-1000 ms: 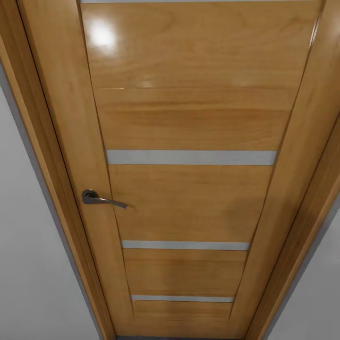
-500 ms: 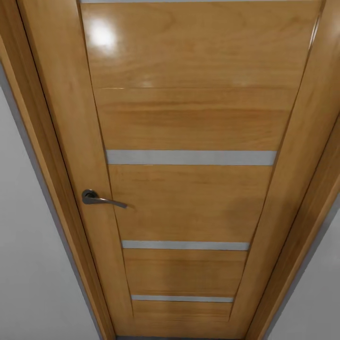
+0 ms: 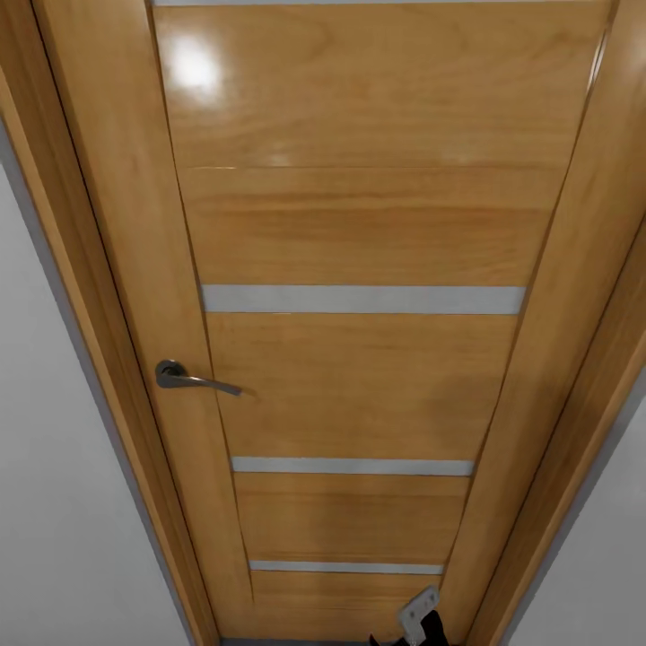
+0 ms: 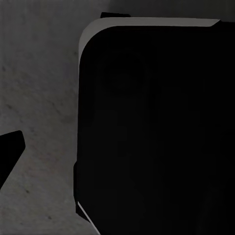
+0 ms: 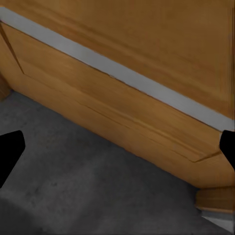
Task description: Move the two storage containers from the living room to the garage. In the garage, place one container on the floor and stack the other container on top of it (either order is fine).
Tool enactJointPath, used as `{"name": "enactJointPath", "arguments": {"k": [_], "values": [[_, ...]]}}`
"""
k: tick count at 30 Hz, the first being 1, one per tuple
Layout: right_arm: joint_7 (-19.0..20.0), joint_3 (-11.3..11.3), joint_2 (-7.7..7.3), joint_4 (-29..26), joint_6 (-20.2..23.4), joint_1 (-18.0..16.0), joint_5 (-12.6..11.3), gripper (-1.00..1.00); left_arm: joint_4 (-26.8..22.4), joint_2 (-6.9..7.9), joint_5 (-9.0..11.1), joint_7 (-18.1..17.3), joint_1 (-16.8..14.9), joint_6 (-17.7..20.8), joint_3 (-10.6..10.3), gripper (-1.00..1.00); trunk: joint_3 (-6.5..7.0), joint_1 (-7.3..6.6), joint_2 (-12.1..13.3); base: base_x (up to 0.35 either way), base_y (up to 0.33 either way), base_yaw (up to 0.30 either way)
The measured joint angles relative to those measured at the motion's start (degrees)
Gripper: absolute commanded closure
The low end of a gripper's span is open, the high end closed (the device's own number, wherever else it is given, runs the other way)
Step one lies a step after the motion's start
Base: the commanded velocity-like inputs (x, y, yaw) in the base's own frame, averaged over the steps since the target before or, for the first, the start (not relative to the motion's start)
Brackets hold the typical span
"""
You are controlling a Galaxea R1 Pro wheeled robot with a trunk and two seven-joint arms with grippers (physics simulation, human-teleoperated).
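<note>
You face a closed wooden door [image 3: 359, 359], its lever handle [image 3: 193, 379] at left; you're between rooms, and next it must be opened. No container is in sight. Your left hand's state I cannot tell. Your right hand [image 3: 422, 624], low right, points at the door's base, fingers apart.

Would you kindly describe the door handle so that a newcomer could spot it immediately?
A tall, glossy honey-coloured wooden door with horizontal grey strips faces the head camera. On its left stile, between the two widest strips, sits the dark grey metal lever handle, the door's sole metal fitting, its lever pointing toward the door's middle.
</note>
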Motion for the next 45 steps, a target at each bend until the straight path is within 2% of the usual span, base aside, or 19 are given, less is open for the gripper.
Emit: {"name": "enactJointPath", "arguments": {"k": [7, 15, 19, 20, 23, 32, 33, 35, 38, 40, 41, 45], "values": [[-0.5, 0.0, -0.01, -2.7, 0.0, 0.0, 4.0, -1.0, 0.0, 0.0, 0.0, 0.0, 0.0, 0.0, 0.0, -1.0, 0.0, 0.0, 0.0, 0.0, 0.0, 0.0], [-0.7, -0.1, 0.11, -4.1, 0.1, -1.0, 5.6, -1.0, 0.0, 0.0, 0.0, 0.0, 0.0, 0.0, 0.0, -1.0, 0.01, 0.0, 0.0, 0.0, 0.0, 0.0], [-0.7, 0.0, 0.48, -5.8, 3.7, -4.2, 5.8, -1.0, 0.0, 0.0, 0.0, 0.0, 0.0, 0.0, 0.0, -1.0, 0.01, 0.0, 0.0, 0.0, 0.0, 0.0], [-0.7, 0.0, 0.61, -6.1, 6.2, -7.8, 5.8, -1.0, 0.0, 0.0, 0.0, 0.0, 0.0, 0.0, 0.0, -1.0, 0.01, 0.0, 0.0, 0.0, 0.0, 0.0], [-0.7, 0.0, 0.74, -6.0, 7.4, -11.1, 5.7, -1.0, 0.0, 0.0, 0.0, 0.0, 0.0, 0.0, 0.0, -1.0, 0.01, 0.0, 0.0, 0.0, 0.0, 0.0], [-0.8, 0.0, 0.98, -5.0, 11.6, -17.3, 5.1, -1.0, 0.0, 0.0, 0.0, 0.0, 0.0, 0.0, 0.0, -1.0, 0.0, 0.0, 0.0, 0.0, 0.0, 0.0], [-0.7, 0.1, 1.14, -4.7, 12.5, -18.0, 4.6, -1.0, 0.0, 0.0, 0.0, 0.0, 0.0, 0.0, 0.0, -1.0, -0.01, 0.0, 0.0, 0.0, 0.0, 0.0], [-1.0, 0.1, 2.06, -3.3, 13.5, -19.2, 5.3, -1.0, 0.0, 0.0, 0.0, 0.0, 0.0, 0.0, 0.0, -1.0, 0.0, 0.0, 0.0, 0.0, 0.0, 0.0], [-1.1, 0.3, 4.31, 1.4, 13.8, -23.2, 5.3, -1.0, 0.0, 0.0, 0.0, 0.0, 0.0, 0.0, 0.0, -1.0, 0.01, 0.0, 0.0, 0.0, 0.0, 0.0], [-1.2, 0.3, 4.76, 2.6, 13.8, -24.3, 5.6, -1.0, 0.0, 0.0, 0.0, 0.0, 0.0, 0.0, 0.0, -1.0, 0.01, 0.0, 0.0, 0.0, 0.0, 0.0], [-1.3, 0.2, 5.71, 4.5, 13.9, -25.3, 5.3, -1.0, 0.0, 0.0, 0.0, 0.0, 0.0, 0.0, 0.0, -1.0, 0.0, 0.0, 0.0, 0.0, 0.0, 0.0], [-2.8, 0.3, 7.59, 7.5, 13.9, -27.4, 5.5, -1.0, 0.0, 0.0, 0.0, 0.0, 0.0, 0.0, 0.0, -1.0, 0.0, 0.0, 0.0, 0.0, 0.0, 0.0]]}}
